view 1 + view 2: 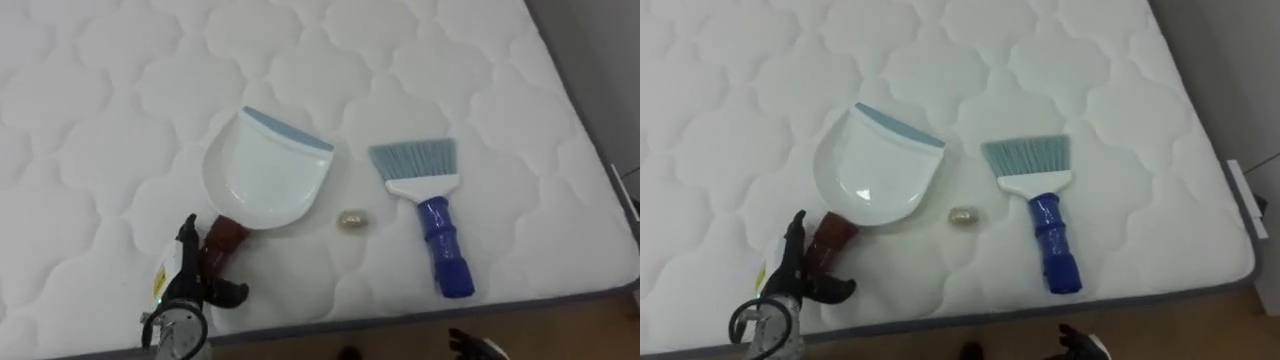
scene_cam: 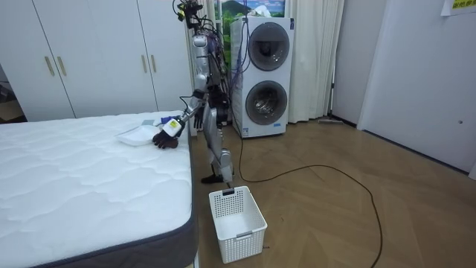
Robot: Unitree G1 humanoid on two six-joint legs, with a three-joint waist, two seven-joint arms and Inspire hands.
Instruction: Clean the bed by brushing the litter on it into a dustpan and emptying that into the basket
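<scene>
We're standing at the side of the bed (image 1: pixel 100 120), the big white quilted mattress stretching out ahead of us. A white basket (image 2: pixel 242 223) waits on the floor by the bed's corner, well away from the action.

Down on the mattress near our edge, the white dustpan (image 1: pixel 265 175) lies flat, its blue lip pointing away from us and its dark red handle (image 1: pixel 226 238) towards us. Well to its right lies the brush (image 1: pixel 440 235), bristles away, blue grip towards us, nobody on it.

The left hand (image 1: pixel 190 275) is right at the dustpan's handle, fingers spread either side of it and not closed round it. So by our reading the step in hand is taking up the dustpan. The right hand (image 1: pixel 478 346) sits low at the lower edge, off the mattress, and it is open.

And there's the target: a small crumpled scrap (image 1: pixel 351 220) on the mattress between dustpan and brush, just beside the pan's right edge. Next, we reckon, the left hand must close on that handle and the right must fetch the brush.
</scene>
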